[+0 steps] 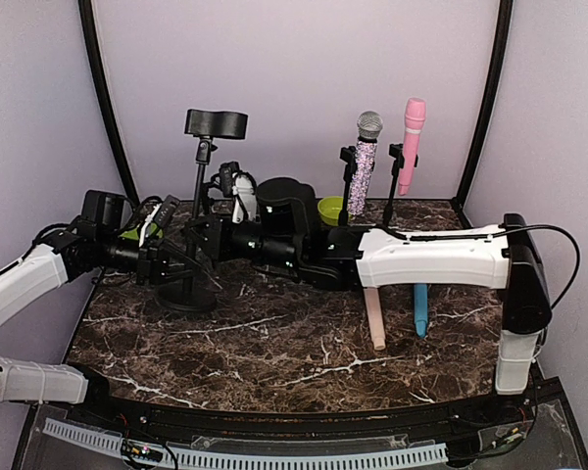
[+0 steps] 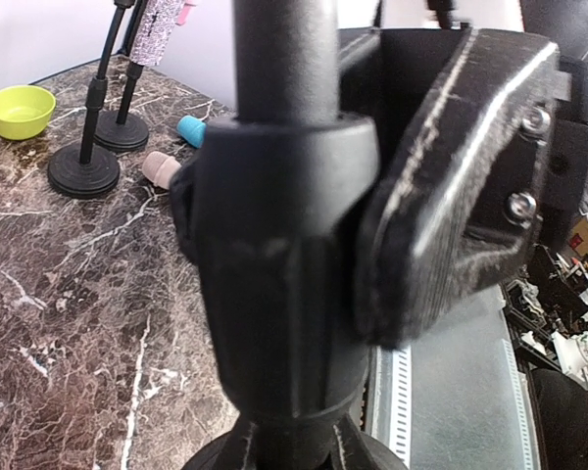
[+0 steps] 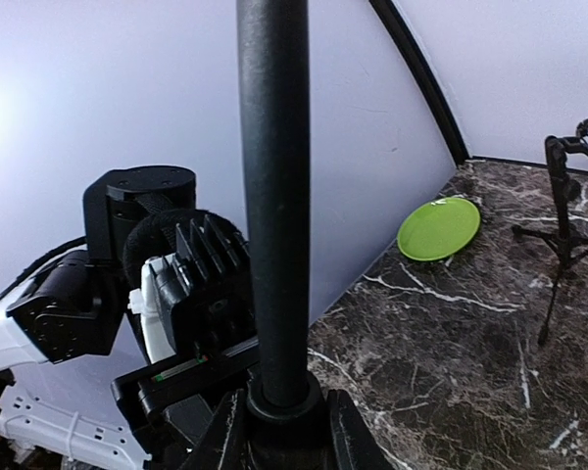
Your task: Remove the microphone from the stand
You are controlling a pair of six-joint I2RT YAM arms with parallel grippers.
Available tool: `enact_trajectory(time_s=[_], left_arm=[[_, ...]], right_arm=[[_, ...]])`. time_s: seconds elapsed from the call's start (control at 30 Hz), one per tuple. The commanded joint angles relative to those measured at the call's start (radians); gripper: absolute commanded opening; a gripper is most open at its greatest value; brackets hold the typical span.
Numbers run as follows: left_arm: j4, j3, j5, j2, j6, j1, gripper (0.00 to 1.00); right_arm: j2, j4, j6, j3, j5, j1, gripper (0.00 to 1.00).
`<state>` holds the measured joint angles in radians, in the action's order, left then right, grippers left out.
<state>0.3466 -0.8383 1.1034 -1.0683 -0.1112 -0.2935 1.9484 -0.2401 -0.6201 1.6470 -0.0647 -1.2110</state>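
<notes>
A curved black rest sits on top of a black stand (image 1: 202, 176) at the left of the table. Lower down that stand, my left gripper (image 1: 171, 262) is shut on the thick collar (image 2: 274, 274), which fills the left wrist view. My right gripper (image 1: 204, 240) reaches in from the right a little higher up. Its fingers (image 3: 211, 431) press both sides of the collar below the pole (image 3: 274, 196). The rest does not show in either wrist view.
A glitter microphone (image 1: 366, 162) and a pink microphone (image 1: 410, 142) stand in their own stands at the back right. A beige microphone (image 1: 374, 318) and a blue one (image 1: 420, 308) lie under the right arm. A green bowl (image 1: 330, 209) and a green plate (image 3: 438, 227) sit nearby.
</notes>
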Motion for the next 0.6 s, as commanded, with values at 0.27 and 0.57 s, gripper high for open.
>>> enact_trajectory(time_s=[0.27,0.57], left_arm=[[-0.070,-0.080,0.300,0.001,0.050,-0.011,0.00],[-0.095,-0.081,0.321,0.005,0.070,-0.011,0.00]], right_arm=[[-0.037,-0.611,-0.194,-0.145,0.667,0.062,0.00],[0.015,-0.770,-0.321,-0.138,0.791,0.079,0.01]])
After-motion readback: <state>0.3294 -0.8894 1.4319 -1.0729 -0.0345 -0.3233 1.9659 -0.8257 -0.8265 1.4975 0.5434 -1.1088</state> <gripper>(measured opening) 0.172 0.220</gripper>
